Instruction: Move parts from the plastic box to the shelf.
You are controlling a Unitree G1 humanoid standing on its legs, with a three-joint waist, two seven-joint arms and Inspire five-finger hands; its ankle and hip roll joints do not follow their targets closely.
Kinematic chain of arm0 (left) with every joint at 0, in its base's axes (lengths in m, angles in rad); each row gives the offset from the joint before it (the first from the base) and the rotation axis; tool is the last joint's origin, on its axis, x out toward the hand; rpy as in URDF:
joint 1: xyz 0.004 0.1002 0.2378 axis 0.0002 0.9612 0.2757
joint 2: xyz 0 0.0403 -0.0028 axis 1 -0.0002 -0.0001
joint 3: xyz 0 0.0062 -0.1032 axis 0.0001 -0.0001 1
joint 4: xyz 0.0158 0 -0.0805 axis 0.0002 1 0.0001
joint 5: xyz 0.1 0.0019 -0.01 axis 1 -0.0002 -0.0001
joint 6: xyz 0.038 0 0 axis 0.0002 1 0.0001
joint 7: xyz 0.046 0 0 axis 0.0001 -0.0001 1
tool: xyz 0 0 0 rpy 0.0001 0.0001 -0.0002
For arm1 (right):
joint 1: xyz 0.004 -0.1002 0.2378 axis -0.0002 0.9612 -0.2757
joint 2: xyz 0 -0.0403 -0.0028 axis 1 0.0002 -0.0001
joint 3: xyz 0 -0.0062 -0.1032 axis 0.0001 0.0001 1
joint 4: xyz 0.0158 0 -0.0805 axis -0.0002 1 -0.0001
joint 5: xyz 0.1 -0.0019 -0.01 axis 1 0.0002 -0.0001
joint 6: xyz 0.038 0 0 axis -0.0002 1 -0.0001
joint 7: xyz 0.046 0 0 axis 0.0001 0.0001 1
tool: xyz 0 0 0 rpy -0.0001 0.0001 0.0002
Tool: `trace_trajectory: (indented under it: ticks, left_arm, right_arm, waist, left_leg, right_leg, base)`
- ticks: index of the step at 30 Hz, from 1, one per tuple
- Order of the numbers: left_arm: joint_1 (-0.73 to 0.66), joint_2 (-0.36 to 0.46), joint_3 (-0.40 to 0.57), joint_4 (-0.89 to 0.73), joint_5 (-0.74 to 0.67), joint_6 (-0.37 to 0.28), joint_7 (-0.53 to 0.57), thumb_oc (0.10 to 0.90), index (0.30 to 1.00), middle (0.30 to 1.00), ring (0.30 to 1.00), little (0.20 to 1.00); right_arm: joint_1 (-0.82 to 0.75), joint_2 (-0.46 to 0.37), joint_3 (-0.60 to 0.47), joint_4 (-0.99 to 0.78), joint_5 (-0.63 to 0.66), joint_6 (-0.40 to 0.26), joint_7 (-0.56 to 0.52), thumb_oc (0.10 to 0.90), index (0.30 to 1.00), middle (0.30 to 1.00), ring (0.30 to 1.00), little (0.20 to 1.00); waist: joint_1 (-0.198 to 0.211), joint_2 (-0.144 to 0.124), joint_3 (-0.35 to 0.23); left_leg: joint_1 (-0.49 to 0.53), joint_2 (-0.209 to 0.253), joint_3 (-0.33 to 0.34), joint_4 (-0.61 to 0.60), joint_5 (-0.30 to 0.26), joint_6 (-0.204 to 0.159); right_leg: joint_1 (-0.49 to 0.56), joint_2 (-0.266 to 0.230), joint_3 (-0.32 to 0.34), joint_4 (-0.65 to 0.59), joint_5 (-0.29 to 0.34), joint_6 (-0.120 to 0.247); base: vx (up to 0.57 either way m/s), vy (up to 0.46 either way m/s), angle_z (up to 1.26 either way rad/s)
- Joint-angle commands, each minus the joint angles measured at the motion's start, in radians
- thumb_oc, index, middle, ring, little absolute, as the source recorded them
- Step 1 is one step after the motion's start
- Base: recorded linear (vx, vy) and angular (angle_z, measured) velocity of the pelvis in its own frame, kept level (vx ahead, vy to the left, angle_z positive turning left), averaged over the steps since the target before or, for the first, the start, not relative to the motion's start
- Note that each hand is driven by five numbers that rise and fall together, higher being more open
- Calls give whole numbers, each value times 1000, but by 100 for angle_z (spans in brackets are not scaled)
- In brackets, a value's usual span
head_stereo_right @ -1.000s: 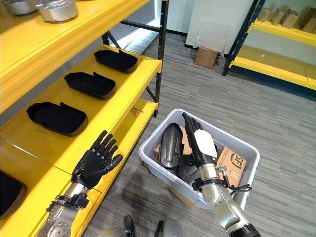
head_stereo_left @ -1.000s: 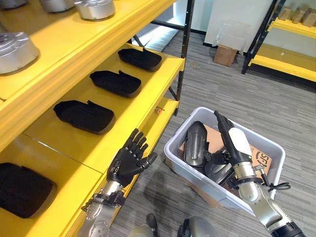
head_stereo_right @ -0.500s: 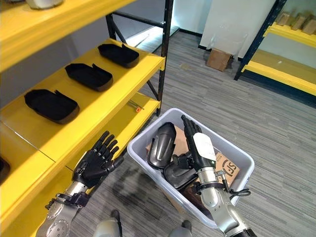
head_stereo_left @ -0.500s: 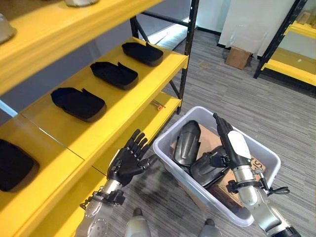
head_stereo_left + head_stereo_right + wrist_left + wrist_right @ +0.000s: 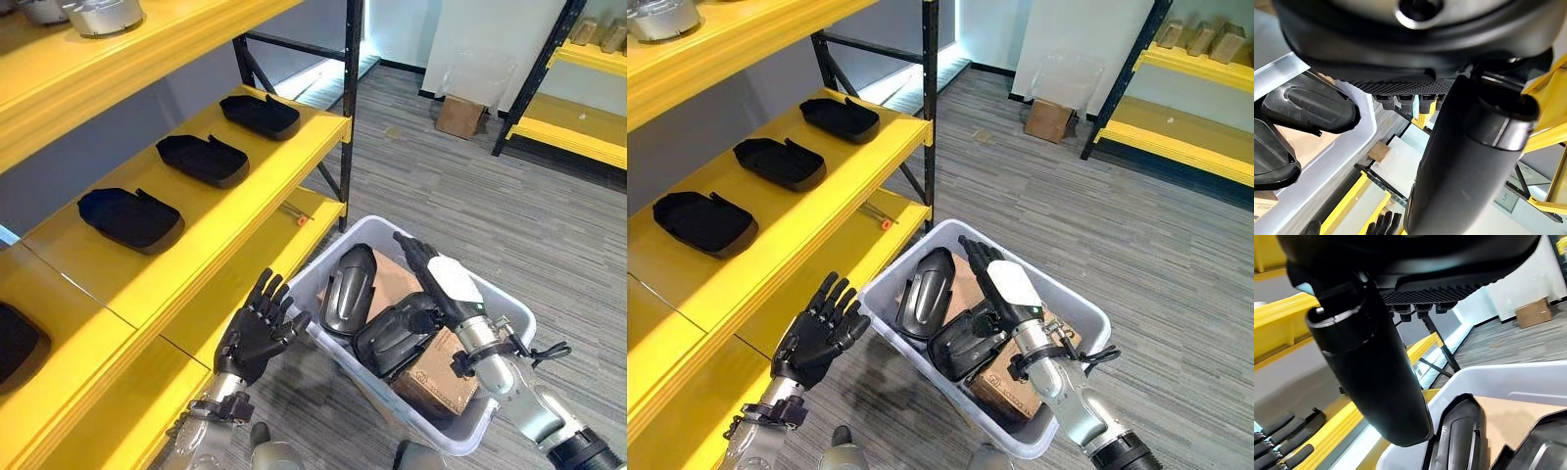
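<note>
Compared with half a second ago, the whole scene has shifted in both eye views, so the camera has moved; the plastic box (image 5: 509, 318) now sits lower and further left in frame. Against the box itself, the right hand (image 5: 1004, 289) has tilted lower over the contents, and the left hand (image 5: 257, 331) remains just outside the box's shelf-side wall.

Right hand: fingers straight and extended, holding nothing, lying over the dark parts in the box; whether it touches them cannot be told. Left hand: fingers spread wide, empty, between the box and the yellow shelf (image 5: 294, 162).

Task items: two dark moulded parts are in the box. One part (image 5: 346, 291) leans at the box's shelf-side end; the second part (image 5: 397, 335) lies beside it, under the right hand. A cardboard piece (image 5: 439, 377) lies in the box on the side away from the shelf. Four dark parts (image 5: 132, 217) already sit in a row on the shelf's middle level.

View differences: the left wrist view shows the box wall (image 5: 1327, 161) and the leaning part (image 5: 1308, 107) from close, past the left hand's straight fingers (image 5: 1400, 100). The right wrist view shows the box rim (image 5: 1508, 377) with a part (image 5: 1457, 440) inside it. The eye views alone show a silver metal part (image 5: 103, 14) on the upper level of the shelf.

Room: grey striped carpet floor (image 5: 549, 225), with the box standing on it. Beyond the box, a small cardboard carton (image 5: 459, 115) stands by the white wall, and a second yellow rack (image 5: 573, 93) stands near the carton.
</note>
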Motion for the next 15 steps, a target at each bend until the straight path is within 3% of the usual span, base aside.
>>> trace_trajectory:
  ticks: [1,12,14,15]
  left_arm:
    - [-89,47,14,-71,37,-120,-33,900,1000,1000,1000,1000]
    - [-92,49,37,-65,23,-110,-69,900,1000,1000,1000,1000]
    - [-92,47,34,-66,25,-104,-72,900,1000,1000,1000,1000]
    - [-103,46,27,-61,29,-102,-66,900,1000,1000,1000,1000]
  right_arm:
    - [-127,30,-40,-31,-1,-77,-66,900,1000,1000,1000,1000]
    - [-125,31,-27,-10,14,-101,-33,900,1000,1000,1000,1000]
    - [-124,24,-26,-14,18,-104,-24,900,1000,1000,1000,1000]
    - [-115,18,-29,-31,27,-93,-14,900,1000,1000,1000,1000]
  waist:
    - [-11,-30,-40]
    - [-34,-8,-34]
    - [-42,-9,-37]
    - [-60,-16,-38]
  left_leg:
    - [16,93,9,127,-74,-58]
    - [11,99,32,210,-30,-60]
    - [12,110,55,240,-12,-64]
    - [11,140,99,290,10,-89]
  right_leg:
    - [58,7,-84,-114,70,-50]
    - [32,54,-94,-39,12,-105]
    - [34,71,-105,-31,-5,-124]
    - [52,77,-120,-34,-31,-134]
  base:
    - [45,-65,7]
    - [89,-137,3]
    - [136,-229,2]
    - [151,-255,23]
